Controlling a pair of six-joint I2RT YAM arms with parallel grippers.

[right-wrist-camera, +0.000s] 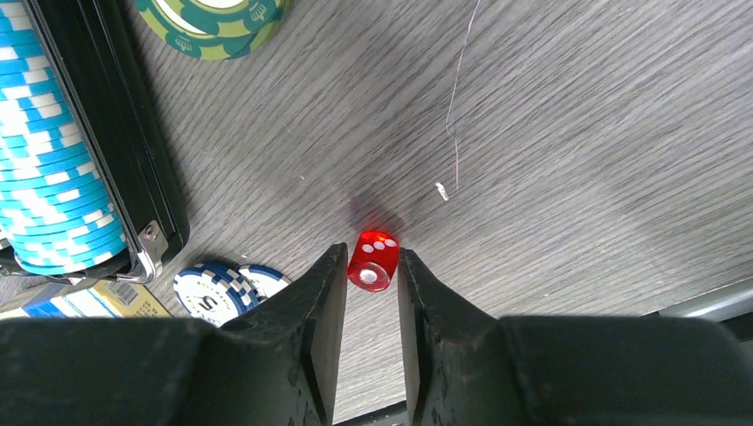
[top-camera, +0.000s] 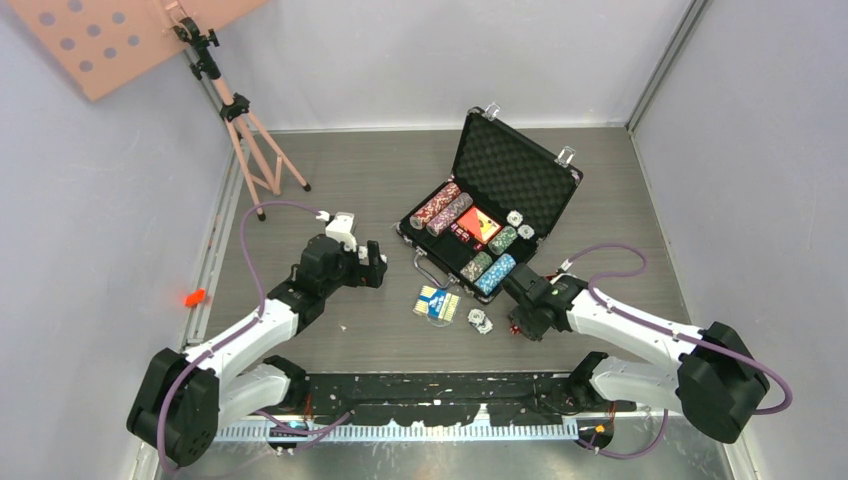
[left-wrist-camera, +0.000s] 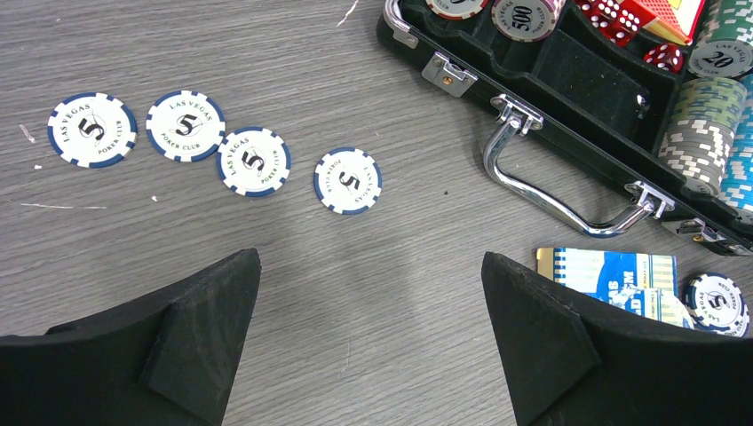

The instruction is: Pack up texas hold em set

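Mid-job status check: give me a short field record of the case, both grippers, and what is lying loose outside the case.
case: briefcase open, lid up; chip rows and red deck inside
left gripper: open wide, holding nothing
right gripper: fingers close on either side of the red die; firm grip not confirmed
loose items: four 5 chips in a rough line, blue deck near the case handle with a small pile of chips beside it

A matt, grey wood-grain finish is shown by the table (right-wrist-camera: 577, 133), glossy translucent red plastic by the die (right-wrist-camera: 373, 260), polished chrome metal by the briefcase handle (left-wrist-camera: 550, 191), and dimpled, matt black foam by the lid lining (top-camera: 515, 170).
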